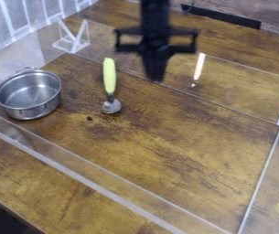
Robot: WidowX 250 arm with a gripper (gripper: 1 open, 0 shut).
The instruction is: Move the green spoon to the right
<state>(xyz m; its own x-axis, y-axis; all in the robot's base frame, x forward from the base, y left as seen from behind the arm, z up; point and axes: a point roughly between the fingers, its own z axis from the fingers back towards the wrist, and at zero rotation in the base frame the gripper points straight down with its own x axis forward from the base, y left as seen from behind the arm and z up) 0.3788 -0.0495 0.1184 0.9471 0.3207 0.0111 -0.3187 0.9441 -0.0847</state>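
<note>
While hanging up and right of the green spoon, gripper jaws pressed together on nothing; spoon lying flat, handle pointing away, bowl nearest.

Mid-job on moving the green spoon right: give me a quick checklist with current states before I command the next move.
1. Gripper holding the green spoon: not ok, jaws shut with nothing between them.
2. Spoon moved right: not ok, it lies on the table beside the steel pot.
3. Spoon within view and unobstructed: ok.
4. Gripper above the spoon: not ok, it hangs off to the right.
5. Space right of the spoon free: ok.
</note>
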